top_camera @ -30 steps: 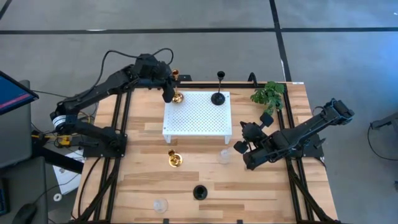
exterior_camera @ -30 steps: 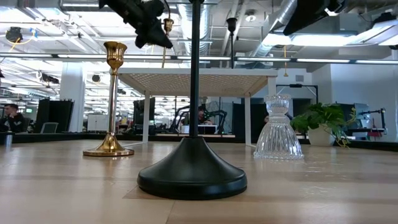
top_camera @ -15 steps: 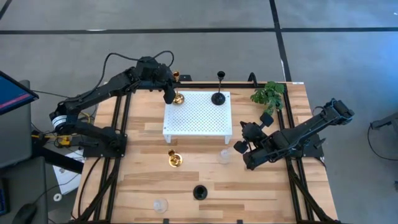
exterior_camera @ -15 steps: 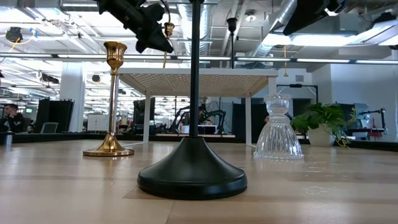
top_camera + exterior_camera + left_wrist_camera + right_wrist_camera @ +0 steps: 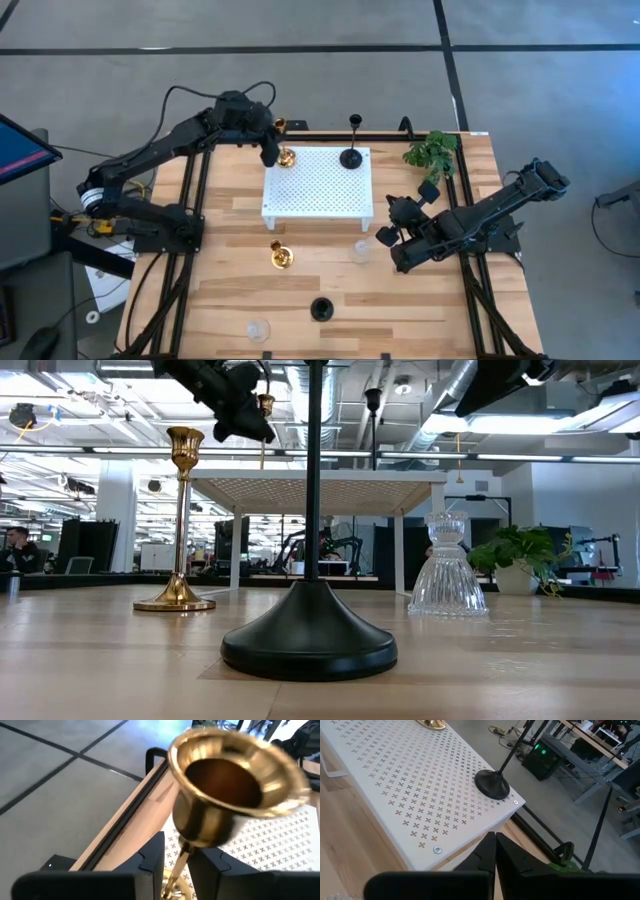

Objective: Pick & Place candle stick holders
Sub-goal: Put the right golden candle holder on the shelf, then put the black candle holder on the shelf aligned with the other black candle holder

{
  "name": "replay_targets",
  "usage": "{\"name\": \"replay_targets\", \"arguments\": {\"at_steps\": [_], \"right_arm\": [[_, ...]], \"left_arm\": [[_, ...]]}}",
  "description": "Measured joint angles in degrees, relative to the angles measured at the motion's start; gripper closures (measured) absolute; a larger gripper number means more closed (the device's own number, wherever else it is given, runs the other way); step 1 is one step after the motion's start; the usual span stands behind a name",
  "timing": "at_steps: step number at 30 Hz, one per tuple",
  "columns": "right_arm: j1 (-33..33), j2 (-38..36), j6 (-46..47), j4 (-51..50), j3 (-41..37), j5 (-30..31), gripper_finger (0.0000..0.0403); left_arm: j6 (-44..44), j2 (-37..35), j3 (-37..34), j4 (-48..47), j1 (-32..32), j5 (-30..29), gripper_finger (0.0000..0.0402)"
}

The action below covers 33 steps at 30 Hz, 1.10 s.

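Observation:
My left gripper (image 5: 268, 150) is over the far left corner of the white perforated platform (image 5: 318, 195). It is slightly open around the thin stem (image 5: 179, 862) of a gold candle stick holder (image 5: 285, 157), whose base rests on the platform. A black holder (image 5: 351, 158) stands on the platform's far edge. On the table stand a second gold holder (image 5: 281, 256), a clear glass one (image 5: 360, 250), a black one (image 5: 321, 309) and another clear one (image 5: 258, 329). My right gripper (image 5: 395, 242) is shut and empty, right of the platform. My left gripper has one finger (image 5: 150, 862) on each side of the gold holder's stem, below the cup (image 5: 235, 780), coming level from the table's left. The gap is wider than the stem. I cannot tell whether either finger touches it. The holder's base stays on the platform.
A green plant sprig (image 5: 432, 152) sits at the far right corner of the table. Bare wood lies along the left side and the near right of the table. In the low view the near black holder (image 5: 312, 630) stands in front.
My left gripper has shifted a little toward the table's left edge. The gold holder's cup has moved slightly with it, while its base has stayed on the platform corner.

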Motion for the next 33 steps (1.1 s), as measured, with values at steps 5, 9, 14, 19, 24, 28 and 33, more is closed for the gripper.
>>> {"name": "replay_targets", "arguments": {"at_steps": [5,9,14,19,24,28,33], "right_arm": [[0.00,0.00,-0.16,0.01,0.00,-0.04,0.0403],[0.00,0.02,-0.20,0.00,0.00,-0.05,0.0403],[0.00,0.02,-0.22,0.06,-0.02,-0.06,0.0403],[0.00,0.02,-0.22,0.24,-0.02,-0.28,0.0403],[0.00,0.02,-0.22,0.24,-0.04,-0.71,0.0403],[0.00,0.02,-0.24,0.24,-0.03,-0.74,0.0403],[0.00,0.02,-0.42,0.24,-0.03,-0.74,0.0403]], "left_arm": [[0.00,-3.44,0.04,-0.24,0.01,-2.63,0.0323],[0.22,-6.01,0.04,-2.55,0.01,-4.74,0.0322],[0.20,-8.05,0.07,-4.57,-0.01,-4.73,0.0322],[0.00,-8.18,0.07,-4.84,-0.08,-4.50,0.0322],[-0.24,-9.16,0.07,-7.84,-0.08,-4.36,0.0323],[-0.29,-11.26,0.09,-13.14,-0.08,-4.37,0.0328],[-1.73,-14.56,0.11,-18.97,-0.10,-2.99,0.0347]]}}
